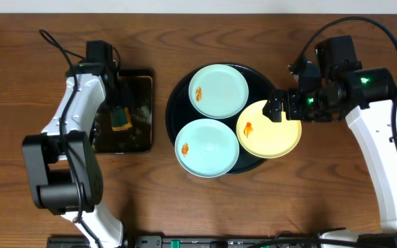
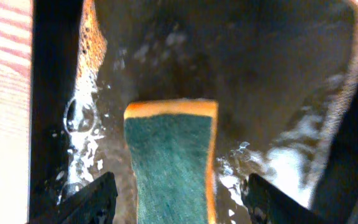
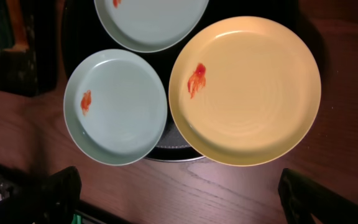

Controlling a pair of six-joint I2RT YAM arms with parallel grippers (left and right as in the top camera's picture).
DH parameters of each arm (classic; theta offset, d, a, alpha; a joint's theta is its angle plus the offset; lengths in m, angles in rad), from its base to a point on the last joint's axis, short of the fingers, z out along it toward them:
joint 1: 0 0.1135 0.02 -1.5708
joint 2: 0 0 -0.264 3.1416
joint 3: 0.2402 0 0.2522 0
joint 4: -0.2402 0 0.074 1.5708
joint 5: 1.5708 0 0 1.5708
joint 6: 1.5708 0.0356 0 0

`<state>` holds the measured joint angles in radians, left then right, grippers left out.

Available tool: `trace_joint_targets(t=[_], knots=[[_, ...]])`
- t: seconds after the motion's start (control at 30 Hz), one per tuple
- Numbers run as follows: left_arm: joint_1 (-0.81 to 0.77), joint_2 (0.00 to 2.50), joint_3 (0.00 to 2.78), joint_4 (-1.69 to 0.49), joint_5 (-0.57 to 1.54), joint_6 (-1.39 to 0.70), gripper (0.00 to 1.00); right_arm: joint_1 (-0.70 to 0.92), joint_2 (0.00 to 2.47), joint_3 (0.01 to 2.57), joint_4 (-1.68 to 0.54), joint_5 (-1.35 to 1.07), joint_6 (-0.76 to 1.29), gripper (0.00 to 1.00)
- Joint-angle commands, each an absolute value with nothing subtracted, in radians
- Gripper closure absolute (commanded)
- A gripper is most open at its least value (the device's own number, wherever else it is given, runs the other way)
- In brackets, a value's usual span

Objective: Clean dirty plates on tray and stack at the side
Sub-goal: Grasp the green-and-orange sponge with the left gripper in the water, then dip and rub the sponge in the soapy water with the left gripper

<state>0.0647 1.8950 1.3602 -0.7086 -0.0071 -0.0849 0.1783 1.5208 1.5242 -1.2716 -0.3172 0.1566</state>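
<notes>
Left claw (image 2: pixel 180 190): you hold it low, apart, astride one sponge (image 2: pixel 169 162).
Right claw (image 3: pixel 179 186): wide apart, empty, above yellow plate (image 3: pixel 244 90).
Plates (image 1: pixel 218 91): three, all smeared, on one tray (image 1: pixel 171 109), worktop (image 1: pixel 150 196) centre; two blue-green, one yellow.

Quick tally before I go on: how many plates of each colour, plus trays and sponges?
Blue-green plates: 2
Yellow plate: 1
Round tray: 1
Rectangular tray: 1
Sponge: 1
Total: 6
</notes>
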Motion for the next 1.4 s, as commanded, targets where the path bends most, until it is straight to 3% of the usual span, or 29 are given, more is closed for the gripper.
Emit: trace_joint_targets(t=[0.0, 0.27, 0.33, 0.57, 0.83, 0.9, 0.93, 0.97, 1.0, 1.03, 1.1, 1.37], knots=[[0.067, 1.957, 1.319, -0.669, -0.084, -0.087, 0.32, 0.189, 1.516, 1.541, -1.272, -0.315, 0.156, 0.01], [0.067, 2.038, 1.315, -0.634, -0.066, -0.086, 0.30, 0.189, 1.516, 1.541, -1.275, -0.315, 0.156, 0.01], [0.067, 2.053, 1.313, -0.635, -0.031, -0.086, 0.40, 0.189, 1.516, 1.541, -1.275, -0.315, 0.156, 0.01], [0.067, 2.044, 1.315, -0.656, -0.007, -0.086, 0.92, 0.189, 1.516, 1.541, -1.275, -0.315, 0.156, 0.01], [0.067, 1.950, 1.320, -0.702, 0.025, -0.086, 0.93, 0.189, 1.516, 1.541, -1.275, -0.315, 0.156, 0.01], [0.067, 1.909, 1.320, -0.706, 0.067, -0.086, 0.92, 0.189, 1.516, 1.541, -1.275, -0.315, 0.156, 0.01], [0.067, 1.885, 1.320, -0.709, 0.087, -0.086, 0.83, 0.189, 1.516, 1.541, -1.275, -0.315, 0.156, 0.01], [0.067, 1.866, 1.320, -0.709, 0.098, -0.086, 0.59, 0.189, 1.516, 1.541, -1.275, -0.315, 0.156, 0.01], [0.067, 1.849, 1.320, -0.711, 0.097, -0.086, 0.47, 0.189, 1.516, 1.541, -1.275, -0.315, 0.156, 0.01], [0.067, 1.837, 1.320, -0.714, 0.095, -0.086, 0.42, 0.189, 1.516, 1.541, -1.275, -0.315, 0.156, 0.01], [0.067, 1.828, 1.320, -0.715, 0.092, -0.086, 0.37, 0.189, 1.516, 1.541, -1.275, -0.315, 0.156, 0.01], [0.067, 1.884, 1.311, -0.677, -0.013, -0.086, 0.31, 0.189, 1.516, 1.541, -1.275, -0.315, 0.156, 0.01]])
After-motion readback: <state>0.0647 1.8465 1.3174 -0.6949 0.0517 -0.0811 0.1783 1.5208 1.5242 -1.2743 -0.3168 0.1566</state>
